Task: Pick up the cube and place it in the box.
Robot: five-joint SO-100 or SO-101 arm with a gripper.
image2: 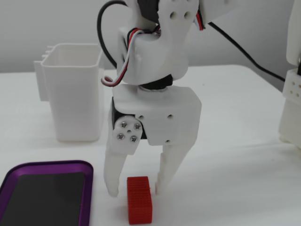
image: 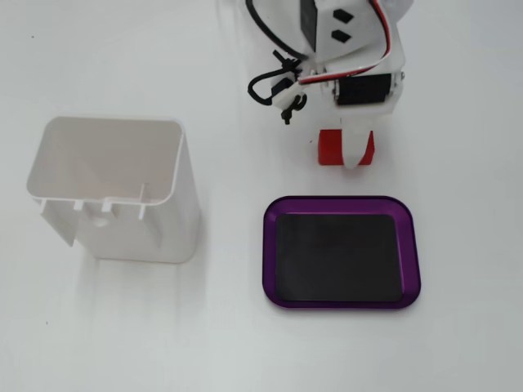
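The cube [image: 330,147] is a small red dotted block lying on the white table just beyond the box's far rim in a fixed view. In the other fixed view the cube [image2: 139,202] lies between the fingertips. My gripper [image2: 136,189] is open and down at table level, one finger on each side of the cube, with the right finger [image2: 165,169] close to it. From above, the gripper [image: 347,153] has a white finger [image: 357,151] covering part of the cube. The box [image: 343,201] is a purple-rimmed tray with a black inside, also showing at lower left [image2: 47,165].
A tall white open-topped container [image: 114,220] stands left of the box and shows behind it in the other fixed view [image2: 77,103]. Another white structure [image2: 291,94] stands at the right edge. Cables [image: 274,82] hang off the arm.
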